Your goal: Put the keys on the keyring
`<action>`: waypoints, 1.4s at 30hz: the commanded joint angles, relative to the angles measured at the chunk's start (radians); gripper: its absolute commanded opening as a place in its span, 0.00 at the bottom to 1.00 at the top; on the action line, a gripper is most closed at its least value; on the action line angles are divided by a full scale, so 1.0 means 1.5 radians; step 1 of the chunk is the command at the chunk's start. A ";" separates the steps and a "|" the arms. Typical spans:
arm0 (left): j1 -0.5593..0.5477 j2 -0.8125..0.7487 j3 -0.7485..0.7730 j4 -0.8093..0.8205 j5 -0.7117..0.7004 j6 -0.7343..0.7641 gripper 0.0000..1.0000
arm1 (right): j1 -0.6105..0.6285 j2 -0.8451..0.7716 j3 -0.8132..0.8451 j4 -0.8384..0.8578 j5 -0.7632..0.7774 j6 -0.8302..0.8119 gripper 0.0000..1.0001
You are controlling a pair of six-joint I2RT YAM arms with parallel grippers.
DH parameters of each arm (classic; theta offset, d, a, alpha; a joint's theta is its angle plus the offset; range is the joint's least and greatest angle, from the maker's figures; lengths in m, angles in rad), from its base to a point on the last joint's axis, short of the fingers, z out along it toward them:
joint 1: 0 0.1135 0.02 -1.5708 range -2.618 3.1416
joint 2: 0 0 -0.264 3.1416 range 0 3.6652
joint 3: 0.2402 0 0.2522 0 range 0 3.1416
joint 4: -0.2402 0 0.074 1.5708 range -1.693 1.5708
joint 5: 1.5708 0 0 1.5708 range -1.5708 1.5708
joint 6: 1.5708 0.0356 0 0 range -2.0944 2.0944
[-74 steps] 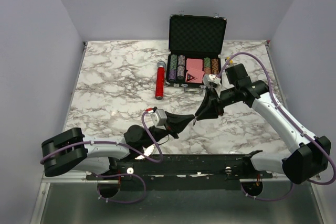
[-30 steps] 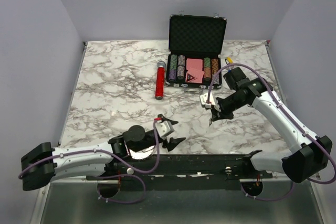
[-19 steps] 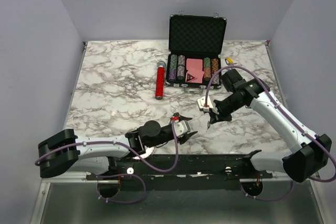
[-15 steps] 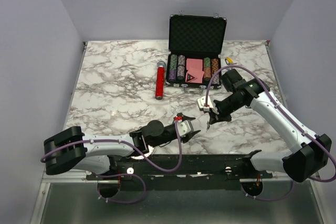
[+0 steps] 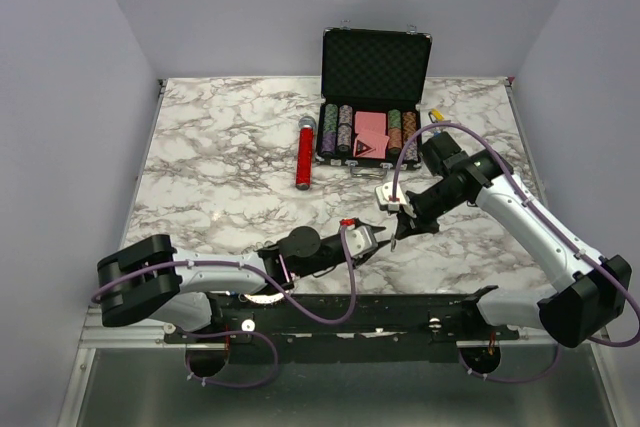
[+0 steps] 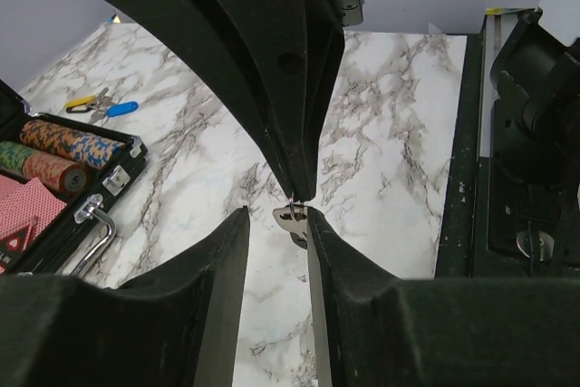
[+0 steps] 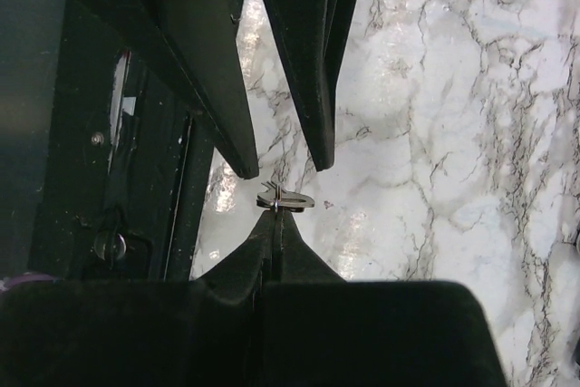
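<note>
key: i see a small silver metal key (image 7: 288, 199) held up off the table, over its near part and a little right of the middle. it sits where the tips of my two grippers meet.
right gripper: my right gripper (image 7: 275, 217) is clenched on the key. its two fingers are pressed together and the key sticks out past their tips.
left gripper: my left gripper (image 6: 276, 215) has its fingers parted, one on each side of the key, and is not clamped on it. one finger is just beside the key's edge, and i cannot tell whether it touches.
arms: the left arm (image 5: 220, 272) lies low along the near edge and reaches to the right. the right arm (image 5: 520, 212) comes in from the right side, angled down and towards the left.
keyring: the bunch of silver keys with a yellow tag and a blue tag (image 6: 100, 104) lies on the table at the far right, just past the right end of the case and well apart from the held key. i cannot make out the ring itself.
case: an open black case of poker chips (image 5: 375, 67) stands at the far middle with its lid upright. rows of chips and red cards are inside.
cylinder: a red cylinder with a silver end (image 5: 304, 157) lies just left of the case.
table: a white marble-patterned table (image 5: 200, 167) is under all of it.
</note>
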 commanded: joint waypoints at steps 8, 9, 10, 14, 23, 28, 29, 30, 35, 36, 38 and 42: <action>-0.003 0.021 0.024 0.020 0.046 -0.020 0.36 | 0.005 -0.004 -0.003 0.003 -0.034 0.012 0.01; -0.004 0.023 0.024 0.020 0.046 -0.020 0.36 | 0.005 -0.004 -0.003 0.004 -0.036 0.012 0.01; -0.004 0.025 0.025 0.020 0.045 -0.019 0.35 | 0.006 -0.006 -0.003 0.003 -0.039 0.012 0.01; -0.003 0.030 0.030 0.021 0.043 -0.018 0.33 | 0.006 -0.006 -0.006 0.003 -0.045 0.011 0.01; -0.003 0.032 0.035 0.007 0.046 -0.014 0.15 | 0.006 -0.007 -0.006 0.001 -0.051 0.010 0.01; -0.004 0.032 0.038 -0.005 0.054 -0.015 0.00 | 0.005 -0.011 -0.006 0.001 -0.054 0.009 0.01; -0.002 0.032 0.039 -0.005 0.054 -0.016 0.00 | 0.005 -0.012 -0.007 0.000 -0.055 0.010 0.01; -0.004 0.032 0.038 -0.007 0.054 -0.017 0.00 | 0.006 -0.012 -0.007 0.000 -0.054 0.010 0.01; -0.002 0.030 0.038 -0.017 0.049 -0.022 0.07 | 0.006 -0.017 -0.009 0.000 -0.058 0.011 0.01; -0.003 0.030 0.037 -0.019 0.044 -0.024 0.12 | 0.005 -0.018 -0.009 0.000 -0.058 0.011 0.01; -0.003 0.030 0.035 -0.017 0.041 -0.023 0.15 | 0.006 -0.015 -0.009 0.000 -0.058 0.011 0.01; -0.004 0.030 0.035 -0.022 0.039 -0.020 0.15 | 0.005 -0.014 -0.007 -0.001 -0.060 0.012 0.01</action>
